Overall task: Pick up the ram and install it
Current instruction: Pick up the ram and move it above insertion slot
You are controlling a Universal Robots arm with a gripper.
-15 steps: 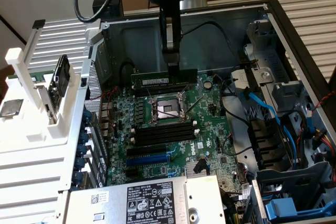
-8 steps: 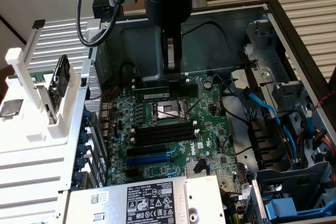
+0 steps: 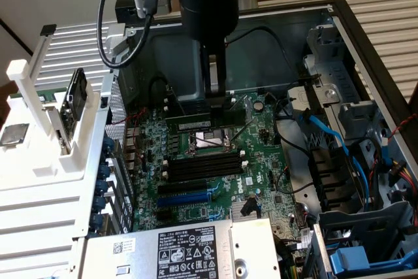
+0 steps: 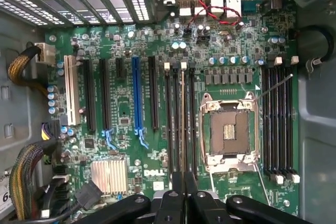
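The ram (image 3: 188,124) is a dark-green stick with a pale label. It hangs level over the motherboard inside the open computer case, and my gripper (image 3: 215,104) is shut on its right-hand part, pointing straight down. In the wrist view the ram (image 4: 182,119) appears edge-on as a thin line running out from my gripper (image 4: 181,184). It lies over the bank of black memory slots (image 4: 170,129) with white end clips, beside the CPU socket (image 4: 229,132). In the exterior view these slots (image 3: 202,166) lie below the socket (image 3: 210,140). How high the ram hangs above them I cannot tell.
A second slot bank (image 4: 278,124) lies past the socket. The blue expansion slot (image 3: 189,195) and a silver heatsink (image 4: 109,176) sit nearby. The power supply (image 3: 189,246) is in front, and drive bays with blue cables (image 3: 339,135) are at the exterior view's right. A white rack (image 3: 72,102) stands outside the case.
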